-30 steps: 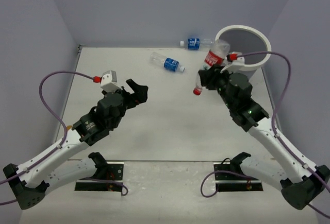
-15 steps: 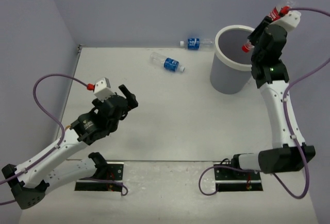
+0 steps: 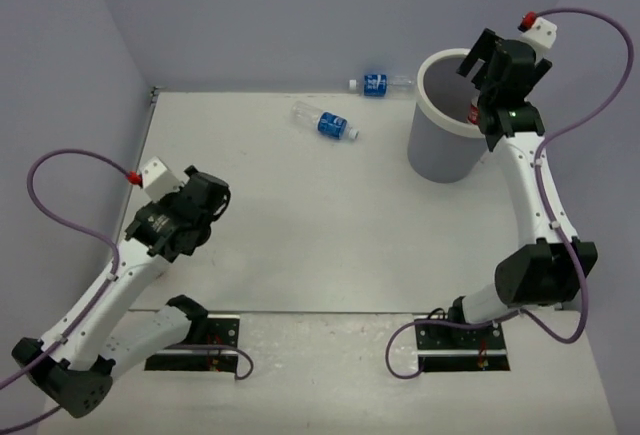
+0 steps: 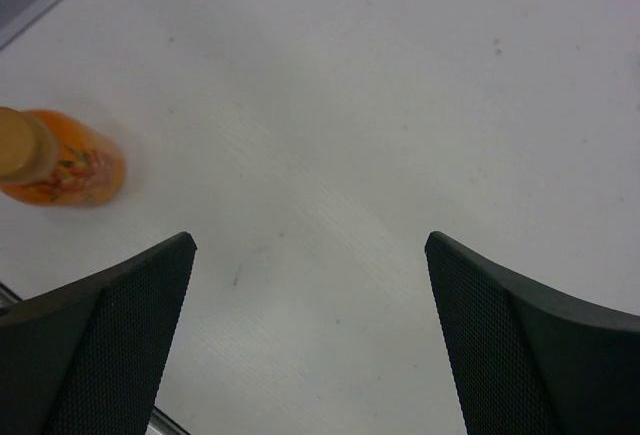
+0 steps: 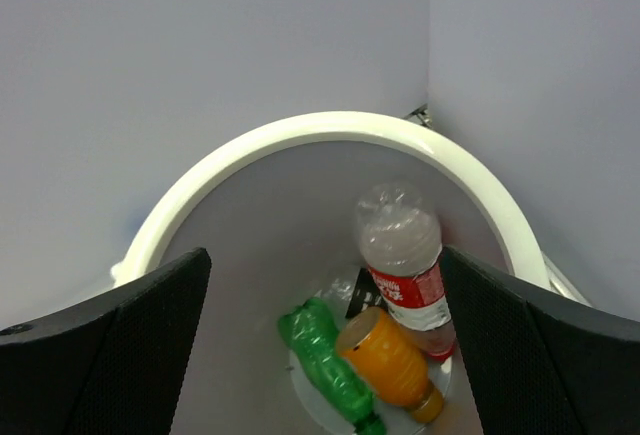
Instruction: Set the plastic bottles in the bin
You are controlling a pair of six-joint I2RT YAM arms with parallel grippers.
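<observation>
1. The left gripper [image 3: 208, 211] hangs well above the table [image 3: 320, 225], jaws spread wide with nothing between them. In its wrist view a tan-capped orange bottle [image 4: 62, 163] lies apart from the left finger.
2. A blue-labelled bottle [image 3: 325, 122] lies on its side near the back. A second blue-labelled bottle [image 3: 378, 84] lies by the wall, just left of the bin [image 3: 440, 155].
3. Inside the bin are the red-labelled bottle [image 5: 405, 265], leaning on the wall, a green bottle [image 5: 325, 360] and a short orange bottle [image 5: 385, 360].
4. The right gripper [image 3: 482, 63] hovers over the bin, jaws wide, holding nothing.
</observation>
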